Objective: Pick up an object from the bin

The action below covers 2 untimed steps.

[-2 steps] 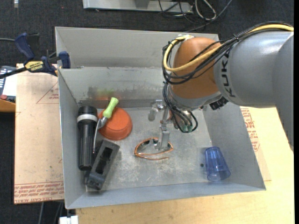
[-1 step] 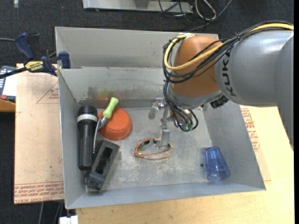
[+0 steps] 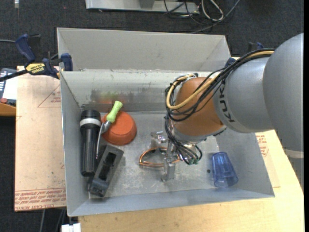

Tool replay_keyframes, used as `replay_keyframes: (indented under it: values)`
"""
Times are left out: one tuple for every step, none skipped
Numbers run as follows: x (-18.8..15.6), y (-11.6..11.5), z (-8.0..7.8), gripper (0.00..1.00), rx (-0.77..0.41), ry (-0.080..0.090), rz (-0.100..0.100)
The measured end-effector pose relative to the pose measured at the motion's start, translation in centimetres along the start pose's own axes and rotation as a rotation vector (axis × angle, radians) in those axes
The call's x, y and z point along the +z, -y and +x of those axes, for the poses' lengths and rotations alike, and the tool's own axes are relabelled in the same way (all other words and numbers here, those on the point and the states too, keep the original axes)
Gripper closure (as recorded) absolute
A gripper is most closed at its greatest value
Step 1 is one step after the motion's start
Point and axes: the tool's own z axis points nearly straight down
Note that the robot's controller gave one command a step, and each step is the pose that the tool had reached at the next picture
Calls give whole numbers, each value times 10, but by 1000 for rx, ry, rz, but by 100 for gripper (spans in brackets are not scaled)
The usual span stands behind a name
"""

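My gripper [image 3: 163,154] is low over the bin floor near the middle, under the orange wrist cover. It is open, with one metal fingertip [image 3: 167,171] toward the front and the other [image 3: 157,139] toward the back. A thin brown wire loop [image 3: 147,159] lies on the floor, its right end reaching in between the two fingers. I cannot tell whether the fingers touch it. An orange bowl-shaped cup [image 3: 120,129] lies to the left, with a green-handled tool [image 3: 112,114] leaning on it.
A black cylinder with a grey band [image 3: 89,141] lies along the left wall, and a dark grey rectangular block [image 3: 106,170] sits beside it. A translucent blue capsule-shaped thing [image 3: 223,169] rests at the front right. The arm covers the right back of the bin.
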Motion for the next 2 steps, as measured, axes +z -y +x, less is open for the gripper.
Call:
replay_keyframes:
  values:
    - [-80, -6, 0, 0, -85, 20, 2]
    - [-31, 14, 20, 0, -73, -5, -1]
